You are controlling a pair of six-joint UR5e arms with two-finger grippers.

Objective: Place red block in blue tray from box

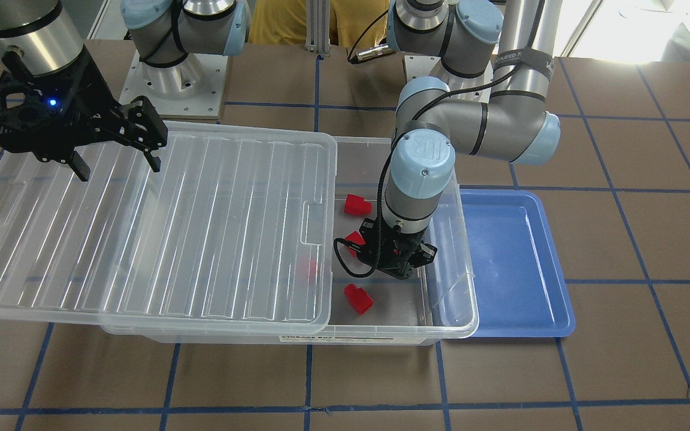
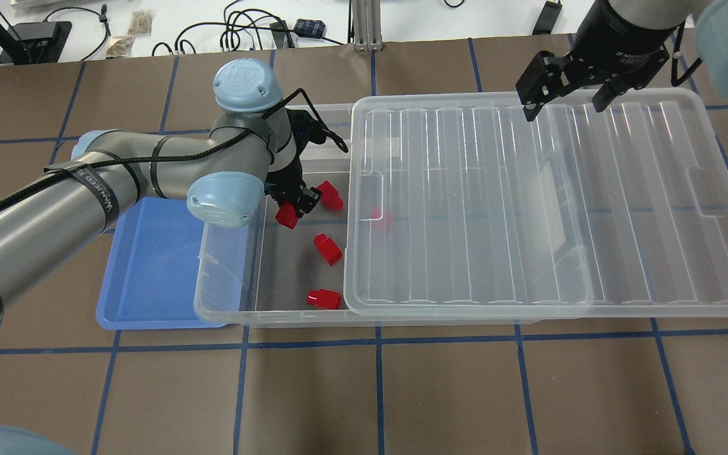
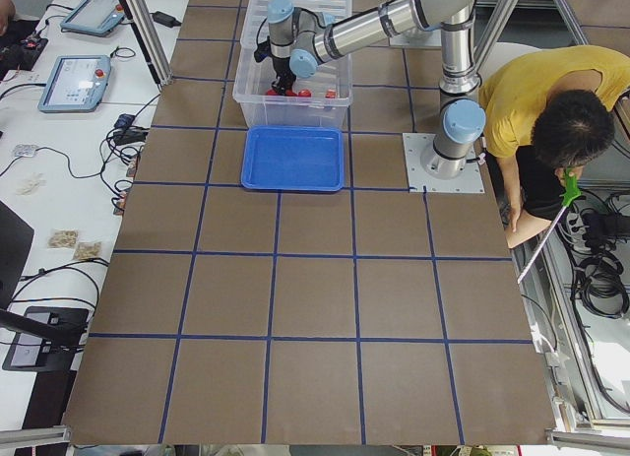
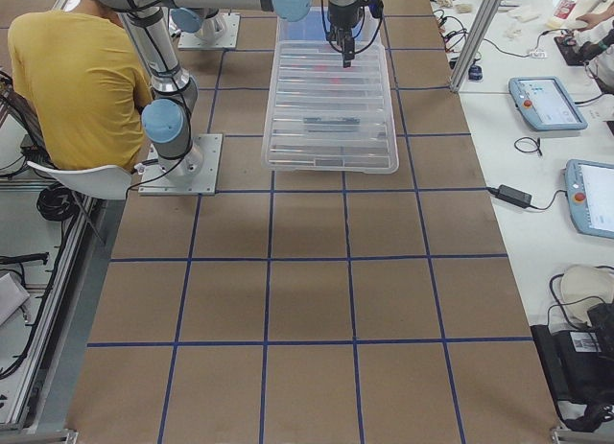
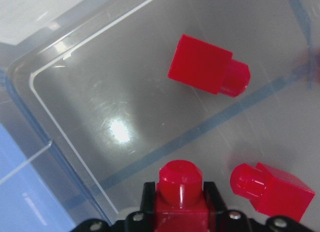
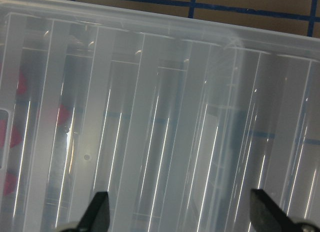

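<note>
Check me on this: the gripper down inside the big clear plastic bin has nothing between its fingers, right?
Not quite. The left gripper inside the large clear plastic bin is shut on a small glossy red plastic block, as the left wrist view shows.

counter [image 3: 315, 308]: brown panels, blue tape grid | white bench [image 3: 59, 195] on operators' side: cables, teach pendants [image 3: 74, 82] | aluminium frame post [image 4: 483, 22] | operator [image 4: 72, 75] in yellow shirt, white chair [image 4: 91, 180] | bright glare [image 1: 620, 30] behind robot base
</note>
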